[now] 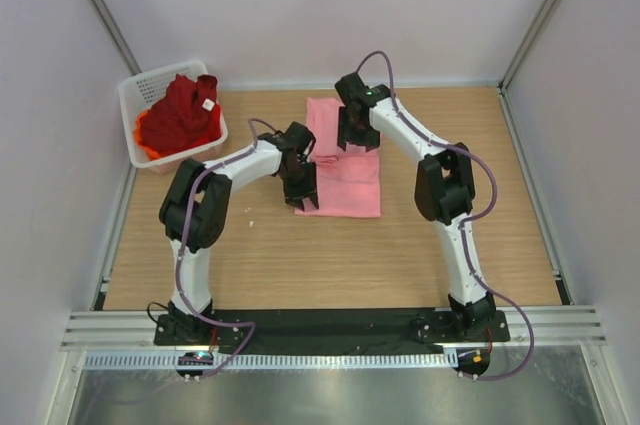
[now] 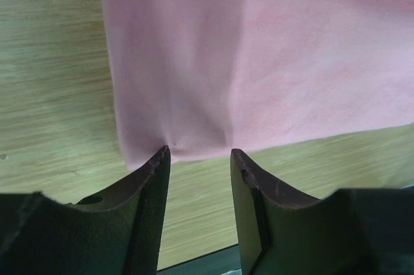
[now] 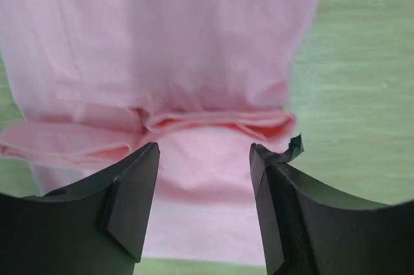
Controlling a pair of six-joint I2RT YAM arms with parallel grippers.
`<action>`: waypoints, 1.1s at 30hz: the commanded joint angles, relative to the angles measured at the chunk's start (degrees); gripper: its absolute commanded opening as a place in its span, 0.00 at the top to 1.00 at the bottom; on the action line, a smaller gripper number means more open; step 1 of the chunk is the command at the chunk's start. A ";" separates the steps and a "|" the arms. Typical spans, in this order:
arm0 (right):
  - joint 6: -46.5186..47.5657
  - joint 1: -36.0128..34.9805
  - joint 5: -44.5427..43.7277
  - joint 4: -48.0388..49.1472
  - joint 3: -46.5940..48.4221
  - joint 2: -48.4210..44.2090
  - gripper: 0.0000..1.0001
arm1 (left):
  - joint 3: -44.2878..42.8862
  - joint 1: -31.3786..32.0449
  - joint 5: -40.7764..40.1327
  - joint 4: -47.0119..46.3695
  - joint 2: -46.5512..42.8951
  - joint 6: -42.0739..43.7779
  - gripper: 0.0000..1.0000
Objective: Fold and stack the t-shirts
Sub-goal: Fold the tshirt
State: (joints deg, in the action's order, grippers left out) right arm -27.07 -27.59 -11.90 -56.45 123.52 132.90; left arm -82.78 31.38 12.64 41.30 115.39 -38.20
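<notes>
Item 1: light pink t-shirt [image 1: 345, 175]. Lies flat on the wooden table [image 1: 300, 265], just above the centre of the top view, folded into a tall rectangle. Shows plain, smooth cloth with no print. Bunches into a crosswise ridge of doubled layers across the middle of the right wrist view. Ends in a straight hem low in the left wrist view, with a slight pucker near the lower-left corner.

Item 2: dark red t-shirt [image 1: 183, 113]. Sits heaped in the white mesh basket [image 1: 150, 78] at the upper left of the top view, well apart from the pink one. Carries a small white tag [image 1: 208, 104], too small to read.

Item 3: orange t-shirt [image 1: 143, 143]. Peeks out under the dark red heap along the basket's lower-left side, mostly hidden.

Left gripper [image 1: 303, 200]. Covers the pink shirt's lower-left corner in the top view. Fingers [image 2: 145, 210] parted, tips at the hem, with no cloth between them.

Right gripper [image 1: 357, 137]. Stands over the upper part of the pink shirt and hides some of it. Fingers [image 3: 129, 204] spread wide, straddling the ridge without pinching it. Bears a ragged dark scrap at the tip of the finger on the right of the frame.
</notes>
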 commanded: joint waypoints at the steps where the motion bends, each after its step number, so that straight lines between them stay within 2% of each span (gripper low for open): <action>1: 0.70 2.80 -0.41 -1.57 -5.62 -11.24 0.35 | -3.51 0.18 -1.39 2.90 -4.30 2.25 0.56; 4: 2.28 3.78 2.75 0.37 -10.74 -16.09 0.36 | -7.46 0.18 -2.62 5.45 -4.30 3.30 0.55; 9: 0.53 1.94 6.36 3.71 -15.42 -14.79 0.36 | -10.82 -0.09 -2.10 6.78 -2.63 2.95 0.59; 15: -1.76 -2.99 7.33 5.38 -11.56 -9.95 0.32 | -7.49 0.00 -0.69 4.50 -2.54 1.54 0.59; 19: -2.37 -4.75 7.68 5.21 -9.53 -6.79 0.24 | -6.69 -0.61 -0.69 4.58 -2.72 2.33 0.59; 26: -2.38 -6.07 4.26 7.30 -11.90 -4.06 0.22 | -5.90 -0.97 -0.08 3.97 -3.42 2.43 0.58; 33: 0.79 -5.81 0.39 4.42 -0.94 3.75 0.23 | -2.47 -0.88 0.01 3.35 -5.44 1.98 0.58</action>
State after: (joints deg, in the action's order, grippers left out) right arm -28.03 -33.71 -8.43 -51.62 117.49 134.04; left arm -86.28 30.48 11.62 45.65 113.80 -36.58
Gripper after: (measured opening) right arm 0.776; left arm 0.419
